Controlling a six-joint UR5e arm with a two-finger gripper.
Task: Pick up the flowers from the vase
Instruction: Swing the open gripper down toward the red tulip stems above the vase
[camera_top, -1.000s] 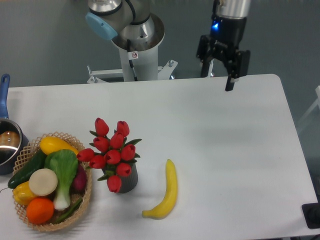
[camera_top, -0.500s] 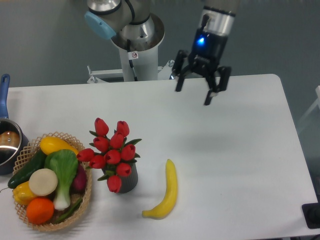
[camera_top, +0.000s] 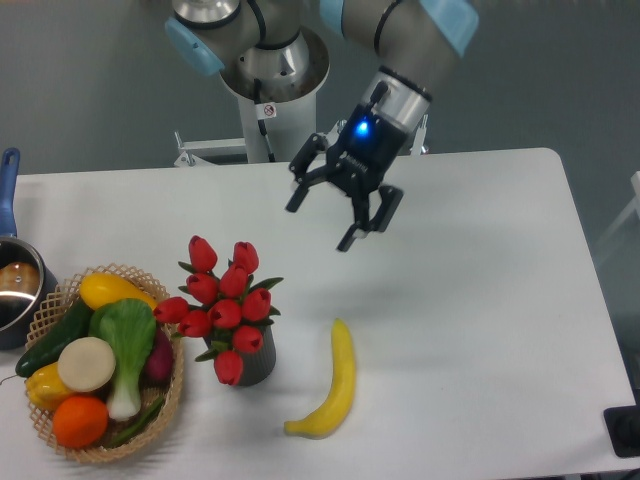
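Gripper (camera_top: 319, 226): fingers (camera_top: 347, 240) spread apart, empty, apparently above the counter (camera_top: 480, 300). Flowers (camera_top: 222, 300) in vase (camera_top: 255, 368): lower left, well apart.

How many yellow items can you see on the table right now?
3: the banana lying on the table right of the vase; a yellow squash at the basket's top; a yellow pepper at its lower left. Others may be hidden beneath the produce.

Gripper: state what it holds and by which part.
Nothing. The gripper hangs open and empty above the table, up and right of the flowers, which sit in the vase.
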